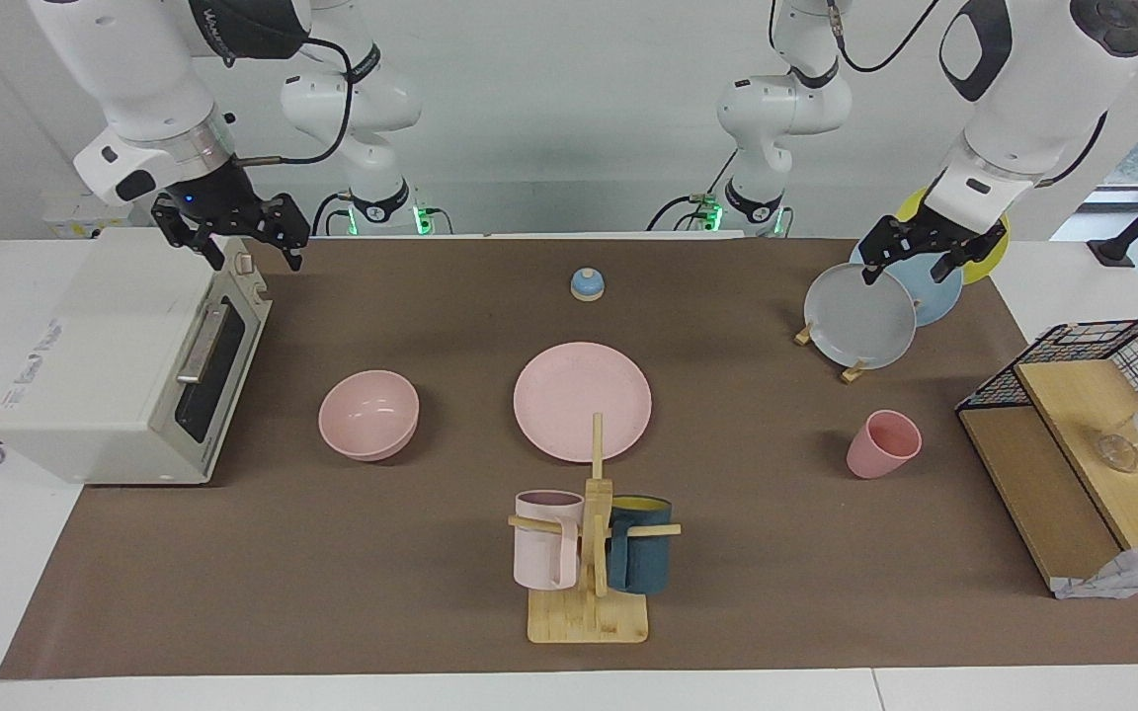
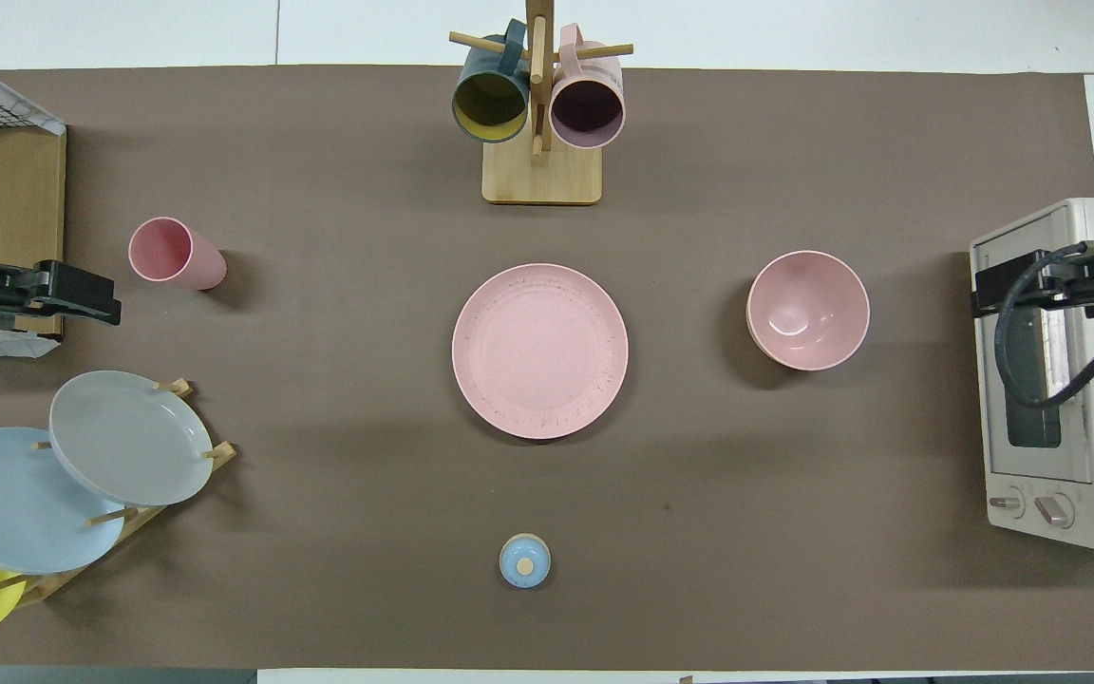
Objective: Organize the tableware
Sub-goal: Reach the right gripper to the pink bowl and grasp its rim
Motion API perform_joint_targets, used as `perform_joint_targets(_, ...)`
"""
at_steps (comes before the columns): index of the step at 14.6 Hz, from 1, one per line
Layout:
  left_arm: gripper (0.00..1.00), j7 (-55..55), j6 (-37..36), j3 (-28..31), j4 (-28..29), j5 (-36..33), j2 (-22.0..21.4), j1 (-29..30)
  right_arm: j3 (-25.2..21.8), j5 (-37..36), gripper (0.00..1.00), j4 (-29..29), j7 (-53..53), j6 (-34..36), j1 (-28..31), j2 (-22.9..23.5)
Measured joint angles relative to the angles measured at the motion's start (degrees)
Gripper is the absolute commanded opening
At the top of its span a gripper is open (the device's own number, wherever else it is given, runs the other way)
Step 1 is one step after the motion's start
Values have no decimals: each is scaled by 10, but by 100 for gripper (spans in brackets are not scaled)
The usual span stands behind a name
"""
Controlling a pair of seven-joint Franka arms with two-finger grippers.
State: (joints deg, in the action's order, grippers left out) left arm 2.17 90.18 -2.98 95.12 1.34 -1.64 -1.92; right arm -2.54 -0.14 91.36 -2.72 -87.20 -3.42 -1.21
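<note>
Facing view: the pink plate (image 1: 582,400) lies flat at the middle of the tabletop (image 1: 776,612), with bare brown mat all round it. The pink bowl (image 1: 368,414) sits beside it toward the right arm's end, the pink cup (image 1: 883,444) stands upright toward the left arm's end, and all three are well apart from each other. A mug stand (image 1: 589,553) stands just beside the plate toward the edge farthest from the robots. The right tool (image 1: 238,242) hangs over the toaster oven (image 1: 124,360) at the right arm's end, fingers spread and empty, well apart from the bowl. The left tool (image 1: 910,259) hangs over the mat beside the plate rack near the robots' edge, fingers parted, holding nothing that can be seen, and well apart from the cup. Overhead view: the plate (image 2: 539,351) has open mat toward the robots' edge, broken only by a small blue bell (image 2: 524,560). The bowl (image 2: 807,310) lies between the plate and the oven (image 2: 1060,380), clear of both. The cup (image 2: 175,253) stands near the left arm's end, close to the left tool (image 2: 82,294), which is over the mat beside a wire basket shelf (image 2: 6,171). The right tool (image 2: 1022,285) is over the oven's front.
</note>
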Motion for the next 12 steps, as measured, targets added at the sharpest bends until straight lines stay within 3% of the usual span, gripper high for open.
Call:
perform_joint_targets(7,100,0,0,-2,0,1,0,0,8,3,100,0,7,1,-1,0)
perform_joint_targets(10,100,0,0,-2,0,1,0,0,40,8,100,19,-5,-58,-34,9)
perform_joint_targets(12,100,0,0,-2,0,1,0,0,45,8,100,37,-29,-104,-68,38)
